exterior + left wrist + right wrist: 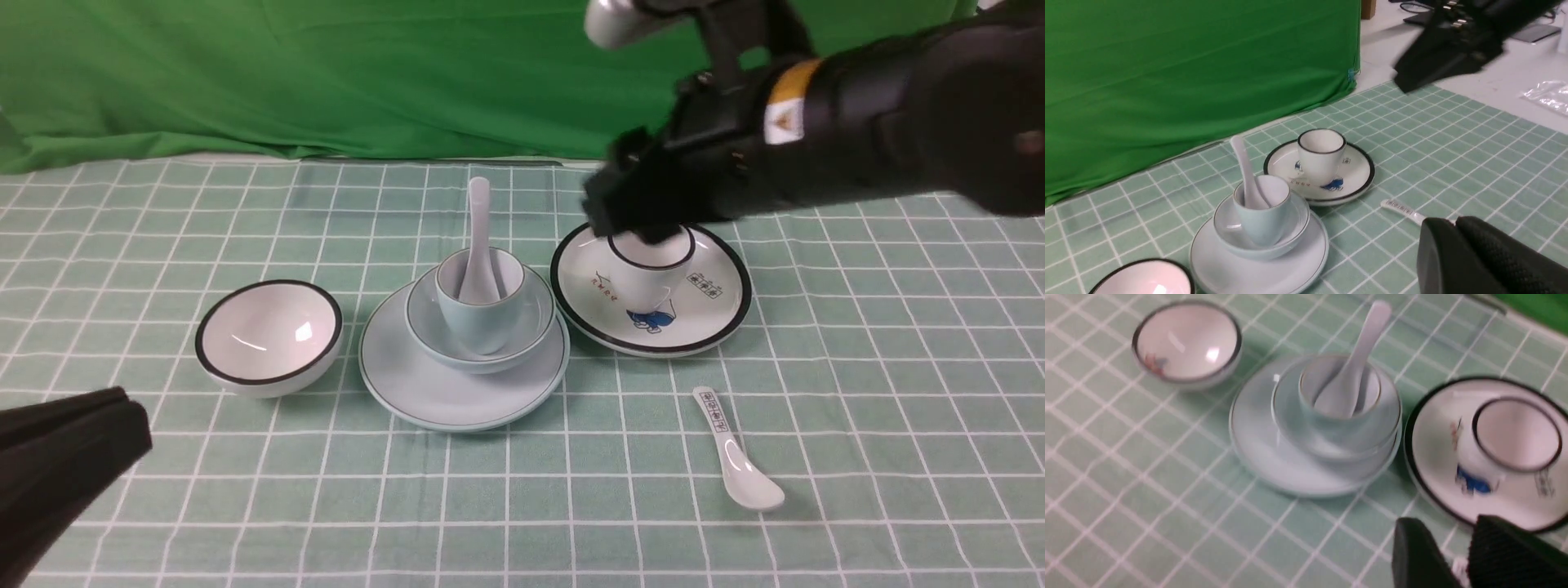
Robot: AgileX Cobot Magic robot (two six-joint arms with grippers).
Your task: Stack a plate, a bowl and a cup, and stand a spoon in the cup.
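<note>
The pale blue plate (457, 392) lies at the table's middle with the pale blue bowl (535, 317) on it. The cup (478, 314) stands in the bowl. The plain white spoon (478, 229) stands in the cup, handle leaning up and back. My right gripper (620, 204) hangs blurred in the air to the right of this stack, above a black-rimmed cup. In the right wrist view its jaws (1447, 524) stand apart with the printed spoon's handle showing on the table between them. My left gripper (131, 412) is in the air at the near left, jaws pressed together (1453, 222) and empty.
A black-rimmed white bowl (269, 335) sits left of the stack. A black-rimmed printed plate (710, 310) on the right carries a black-rimmed cup (651, 261). A white spoon with printed marks (735, 453) lies nearer the front. A green cloth (326, 73) hangs behind.
</note>
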